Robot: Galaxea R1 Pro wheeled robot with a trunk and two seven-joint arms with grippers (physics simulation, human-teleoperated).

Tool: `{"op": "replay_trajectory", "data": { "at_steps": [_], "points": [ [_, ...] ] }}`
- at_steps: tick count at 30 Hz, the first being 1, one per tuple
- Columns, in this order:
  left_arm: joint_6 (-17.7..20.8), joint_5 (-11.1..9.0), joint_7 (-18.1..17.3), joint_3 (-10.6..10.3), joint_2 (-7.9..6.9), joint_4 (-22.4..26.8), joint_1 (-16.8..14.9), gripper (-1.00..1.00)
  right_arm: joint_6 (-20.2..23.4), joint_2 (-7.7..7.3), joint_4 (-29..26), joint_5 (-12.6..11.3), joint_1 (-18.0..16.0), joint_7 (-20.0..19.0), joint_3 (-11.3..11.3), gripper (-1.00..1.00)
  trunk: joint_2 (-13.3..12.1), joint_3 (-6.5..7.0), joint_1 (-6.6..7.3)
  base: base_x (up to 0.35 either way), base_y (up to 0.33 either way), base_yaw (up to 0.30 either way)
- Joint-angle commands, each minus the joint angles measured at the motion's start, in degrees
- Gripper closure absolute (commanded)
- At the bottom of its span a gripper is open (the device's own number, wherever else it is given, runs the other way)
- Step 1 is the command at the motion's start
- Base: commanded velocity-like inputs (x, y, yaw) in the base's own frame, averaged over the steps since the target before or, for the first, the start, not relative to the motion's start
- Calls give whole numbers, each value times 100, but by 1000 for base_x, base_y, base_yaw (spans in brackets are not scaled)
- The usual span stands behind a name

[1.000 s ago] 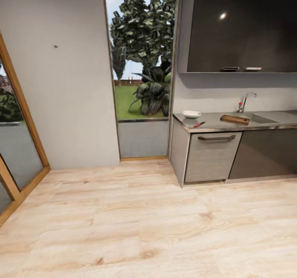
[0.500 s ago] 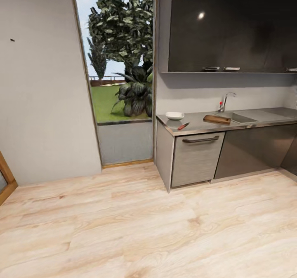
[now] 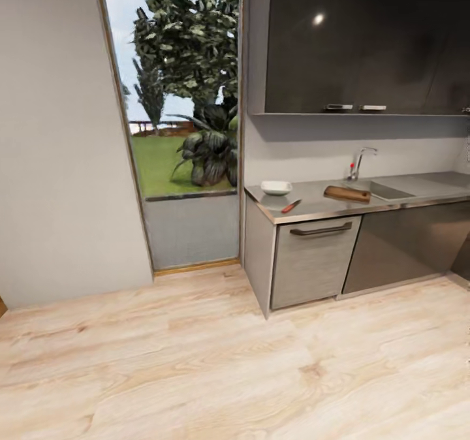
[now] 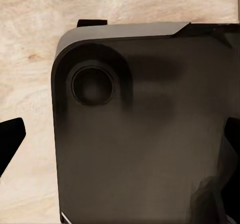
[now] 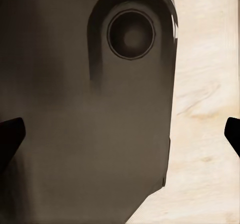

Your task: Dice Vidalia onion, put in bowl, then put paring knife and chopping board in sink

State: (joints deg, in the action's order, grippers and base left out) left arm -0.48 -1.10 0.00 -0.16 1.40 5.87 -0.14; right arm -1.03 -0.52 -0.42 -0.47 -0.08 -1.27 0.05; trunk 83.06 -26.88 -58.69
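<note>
Across the kitchen, the grey countertop (image 3: pixel 320 204) carries the white bowl (image 3: pixel 276 187) at its left end. The paring knife (image 3: pixel 291 205), red-handled, lies near the front edge just in front of the bowl. To the right lies the brown chopping board (image 3: pixel 347 194), beside the sink (image 3: pixel 386 190) with its chrome tap (image 3: pixel 360 161). The Vidalia onion is hidden from here. In the wrist views my left gripper (image 4: pixel 120 141) and right gripper (image 5: pixel 120 134) both hang open over my own dark base and the plank floor, holding nothing.
A tall window (image 3: pixel 179 100) onto a garden stands left of the counter. Dark upper cabinets (image 3: pixel 359 42) hang over it, and grey lower cabinets (image 3: pixel 316 260) sit beneath. Light wood floor (image 3: pixel 215 361) stretches between me and the counter.
The whole head view has swung: window and counter have slid leftward in the picture, so the camera has moved. Nothing on the countertop has shifted.
</note>
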Motion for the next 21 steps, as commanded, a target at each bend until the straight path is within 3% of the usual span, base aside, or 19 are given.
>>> {"op": "replay_trajectory", "data": {
  "at_steps": [1,8,17,21],
  "points": [
    [-5,-12,0,-2,0,1,-2,-100,-11,-1,-2,-5,-1,-13,1,-100,2,-5,-3,343,0,-204],
    [-5,-12,0,-7,9,1,-3,-100,-11,6,-2,-5,-1,-14,-3,-100,2,-5,-3,342,-51,-272],
    [-5,-10,0,-3,9,1,-3,-100,-11,8,-2,-7,-1,-14,-2,-100,2,-5,-3,312,-194,-298],
    [-5,-12,4,-3,9,2,-3,-100,-11,9,-2,-6,-1,-11,-1,-100,2,-5,-3,288,-232,-101]
  ]
}}
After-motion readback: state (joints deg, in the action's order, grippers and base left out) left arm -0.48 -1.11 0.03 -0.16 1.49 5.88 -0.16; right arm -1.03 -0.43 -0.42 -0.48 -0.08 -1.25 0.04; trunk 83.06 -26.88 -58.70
